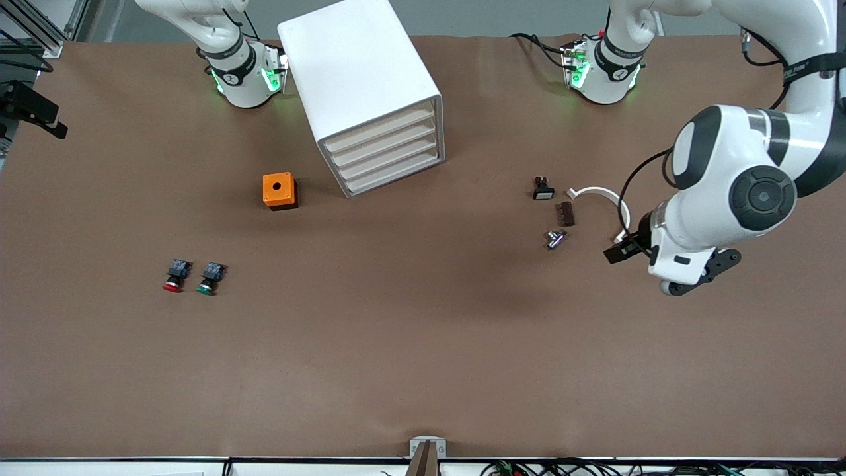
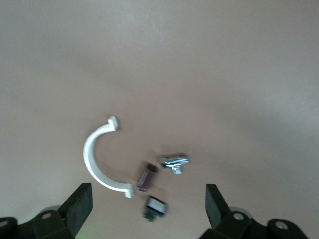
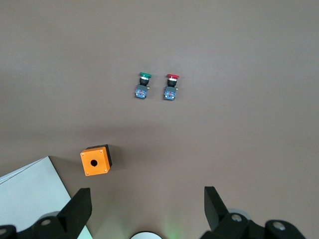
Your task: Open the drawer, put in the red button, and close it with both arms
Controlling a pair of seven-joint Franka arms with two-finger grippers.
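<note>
The white cabinet (image 1: 360,79) stands between the two arm bases, with four alike drawers that are all shut. The uppermost drawer (image 1: 382,128) is shut flush. The red button (image 1: 174,277) lies on the table toward the right arm's end, beside the green button (image 1: 209,278). It also shows in the right wrist view (image 3: 172,85). My right gripper (image 3: 147,199) is open and empty, high over the table near its base, and shows at the left edge of the front view. My left gripper (image 2: 147,195) is open and empty, up in the air over small loose parts.
An orange box (image 1: 279,190) with a hole on top sits beside the cabinet. Toward the left arm's end lie a white arc (image 1: 598,196), a brown piece (image 1: 565,214), a metal part (image 1: 555,238) and a black switch (image 1: 543,190).
</note>
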